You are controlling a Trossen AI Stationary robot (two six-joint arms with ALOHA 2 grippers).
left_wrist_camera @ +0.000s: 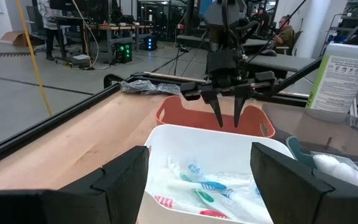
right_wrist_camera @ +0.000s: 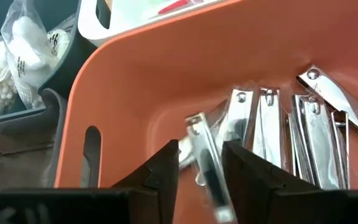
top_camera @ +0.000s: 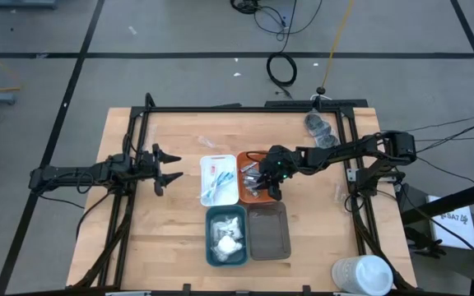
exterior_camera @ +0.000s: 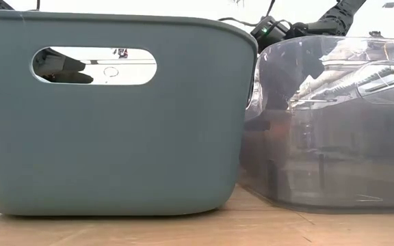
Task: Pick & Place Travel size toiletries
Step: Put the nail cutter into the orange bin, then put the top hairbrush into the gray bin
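Our right hand (right_wrist_camera: pixel 201 165) hangs over the orange tray (right_wrist_camera: pixel 135 93), fingers narrowly parted around a silver nail clipper (right_wrist_camera: pixel 207 168) among several already sorted. Grey pieces (top_camera: pixel 322 131) remain on the table (top_camera: pixel 171 247). Our left hand (top_camera: pixel 164 167) waits wide open.

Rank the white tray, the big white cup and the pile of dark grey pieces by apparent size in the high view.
1. white tray
2. big white cup
3. dark grey pieces

The cup and the tray look close in extent, so that order is unsure.
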